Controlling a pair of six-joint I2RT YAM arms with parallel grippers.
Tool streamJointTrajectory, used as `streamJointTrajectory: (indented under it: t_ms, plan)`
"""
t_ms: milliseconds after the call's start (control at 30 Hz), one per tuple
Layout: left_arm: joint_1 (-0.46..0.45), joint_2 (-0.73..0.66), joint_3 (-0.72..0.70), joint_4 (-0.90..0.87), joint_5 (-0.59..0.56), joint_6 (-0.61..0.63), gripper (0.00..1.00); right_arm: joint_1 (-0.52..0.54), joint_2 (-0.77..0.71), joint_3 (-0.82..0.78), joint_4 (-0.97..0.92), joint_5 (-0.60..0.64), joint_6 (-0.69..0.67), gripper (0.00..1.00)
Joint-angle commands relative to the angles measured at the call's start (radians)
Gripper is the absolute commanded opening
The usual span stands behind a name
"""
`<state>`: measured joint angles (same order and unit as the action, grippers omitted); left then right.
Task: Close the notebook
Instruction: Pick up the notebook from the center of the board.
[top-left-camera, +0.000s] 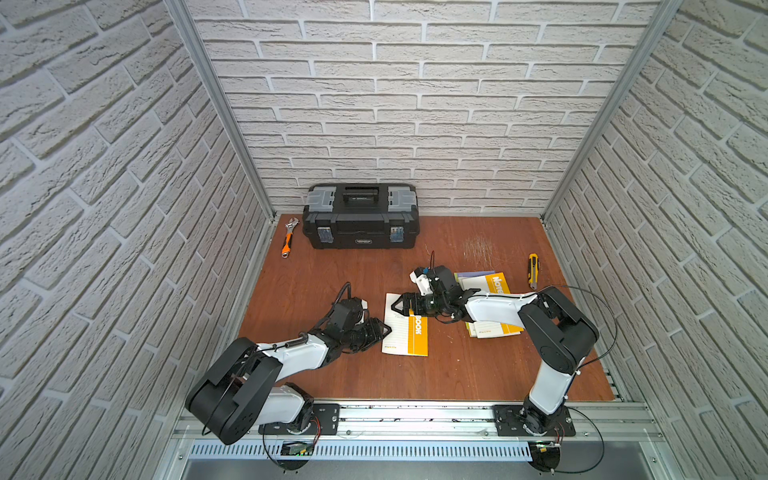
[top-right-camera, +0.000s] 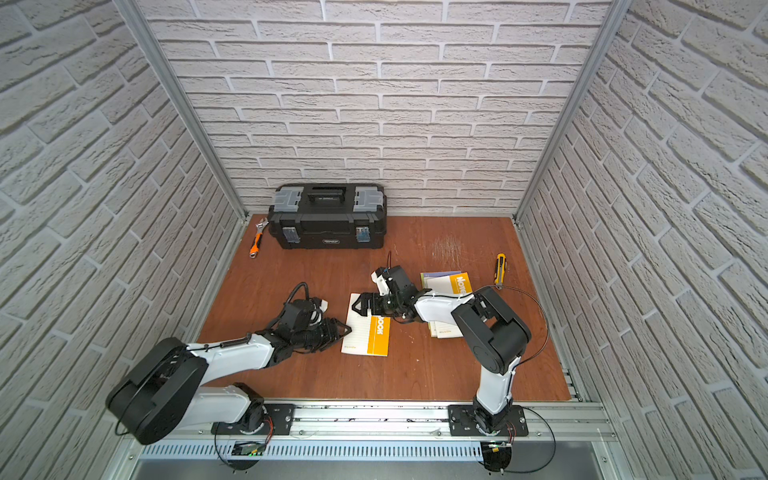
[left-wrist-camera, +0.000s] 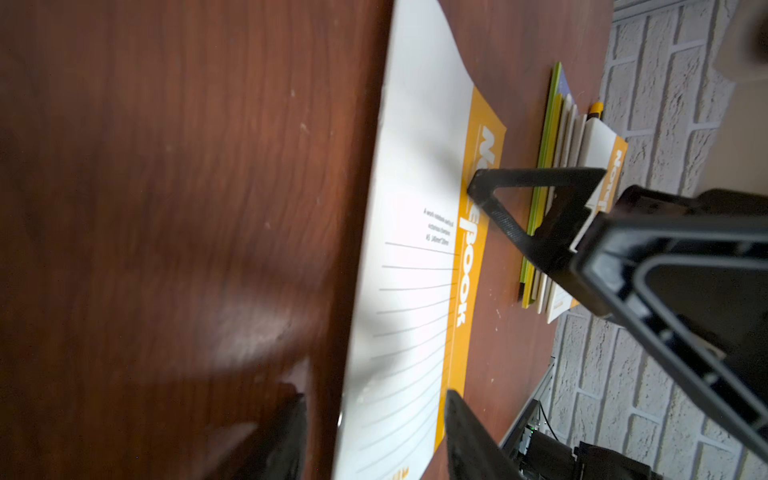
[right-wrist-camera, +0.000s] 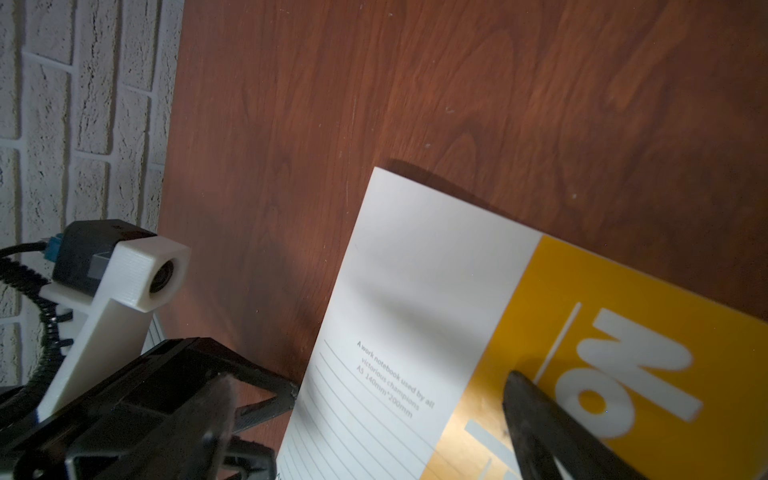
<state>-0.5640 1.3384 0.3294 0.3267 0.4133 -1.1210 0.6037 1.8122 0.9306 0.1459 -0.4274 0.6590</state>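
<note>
The notebook (top-left-camera: 409, 332) (top-right-camera: 371, 337) has a white lined cover with a yellow band and lies flat on the wooden table with the cover on top. My left gripper (top-left-camera: 385, 330) (left-wrist-camera: 374, 436) is at its left edge, low over the table. Its jaws are apart with the notebook's edge (left-wrist-camera: 411, 257) between them. My right gripper (top-left-camera: 398, 305) (right-wrist-camera: 374, 436) hangs wide open over the notebook's far end (right-wrist-camera: 415, 270). One of its fingertips (right-wrist-camera: 536, 411) is over the yellow band.
A stack of similar notebooks (top-left-camera: 484, 286) (left-wrist-camera: 552, 166) lies to the right, partly under my right arm. A yellow utility knife (top-left-camera: 532, 270) is beyond it. A black toolbox (top-left-camera: 360, 216) stands at the back wall with an orange-handled wrench (top-left-camera: 288, 239) on its left.
</note>
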Motion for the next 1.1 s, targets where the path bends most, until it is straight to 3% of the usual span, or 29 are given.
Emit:
streamJointTrajectory:
  t_ms: [0,200,433,600,767,967,1067]
  plan:
    - [0.006,0.039,-0.022,0.106,-0.002,-0.005,0.50,-0.007,0.004,-0.012,0.034,-0.013,0.000,1.00]
    - [0.005,0.092,-0.056,0.250,0.034,-0.043,0.48,-0.012,0.005,-0.015,0.037,-0.014,0.002,1.00]
    - [-0.003,0.282,-0.095,0.614,0.134,-0.120,0.47,-0.012,0.012,-0.009,0.041,-0.022,0.005,1.00]
    - [-0.025,0.389,-0.080,0.780,0.153,-0.157,0.31,-0.016,0.009,-0.006,0.026,-0.022,-0.005,1.00]
    - [-0.050,0.372,-0.036,0.688,0.130,-0.115,0.08,-0.025,0.000,-0.004,0.019,-0.024,-0.011,1.00]
    - [-0.068,0.196,0.016,0.353,0.052,0.015,0.00,-0.031,-0.035,0.008,0.001,-0.030,-0.017,1.00]
    - [-0.086,0.094,0.060,0.131,-0.040,0.086,0.00,-0.034,-0.069,0.015,-0.013,-0.030,-0.019,1.00]
